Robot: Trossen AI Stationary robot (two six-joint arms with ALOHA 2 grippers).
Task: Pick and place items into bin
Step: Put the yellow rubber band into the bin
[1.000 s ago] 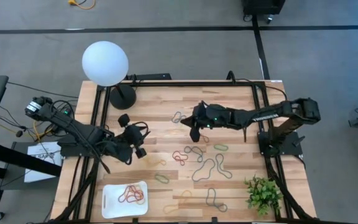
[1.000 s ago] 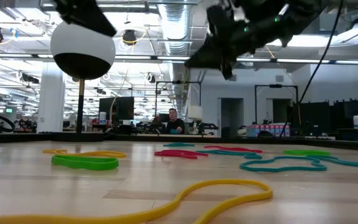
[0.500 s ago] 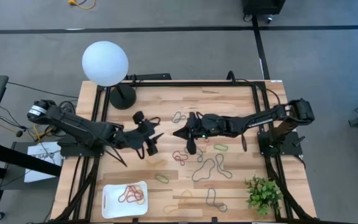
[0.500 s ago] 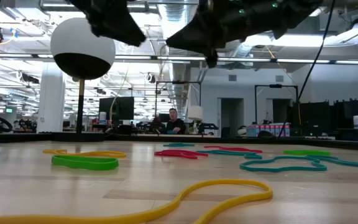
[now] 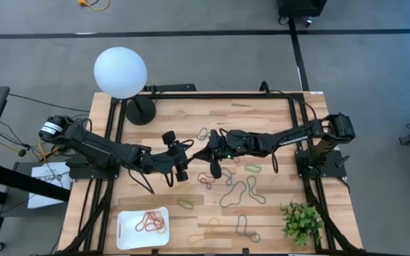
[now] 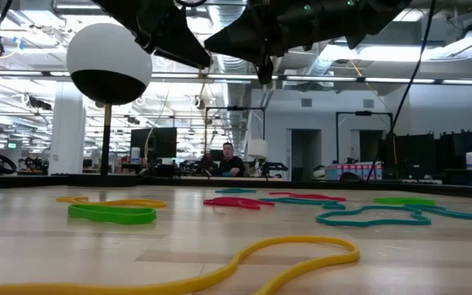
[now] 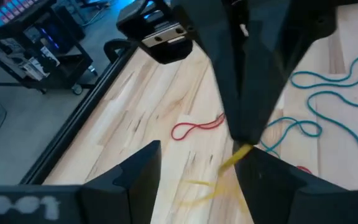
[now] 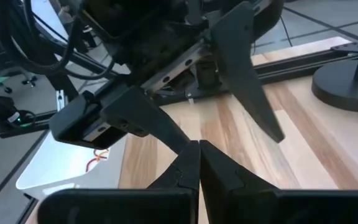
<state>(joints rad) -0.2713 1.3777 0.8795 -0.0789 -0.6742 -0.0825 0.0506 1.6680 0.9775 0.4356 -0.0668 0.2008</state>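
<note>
Rubber bands lie loose on the wooden table: a red one (image 5: 206, 178), teal ones (image 5: 233, 192), a green one (image 5: 184, 203) and a pale yellow one (image 5: 179, 185). The white bin (image 5: 123, 226) sits near the table's near left corner with red and orange bands (image 5: 150, 222) in it. Both grippers hang high above the table's middle, tip to tip. My right gripper (image 5: 206, 154) is shut, with a yellow band at its tips. My left gripper (image 5: 184, 161) is open and faces it; its fingers (image 7: 135, 177) stand on either side, short of the right gripper's tips. My right gripper (image 7: 247, 142) pinches a yellow rubber band between its two fingertips. Only a short strand (image 7: 236, 157) shows, coming out right below the tips. The fingers slant down toward the table's left. The strand hangs clear of the table.
A white globe lamp (image 5: 121, 71) on a black base (image 5: 139, 110) stands at the far left. A green plant (image 5: 301, 220) sits at the near right corner. Black rails run along the table's edges. A person (image 6: 230, 160) shows far off in the room.
My left gripper has moved toward the table's right, up to the right gripper. My right gripper has moved toward the table's left and slightly toward the near edge, meeting it over the table's middle. The bands on the table have stayed put.
</note>
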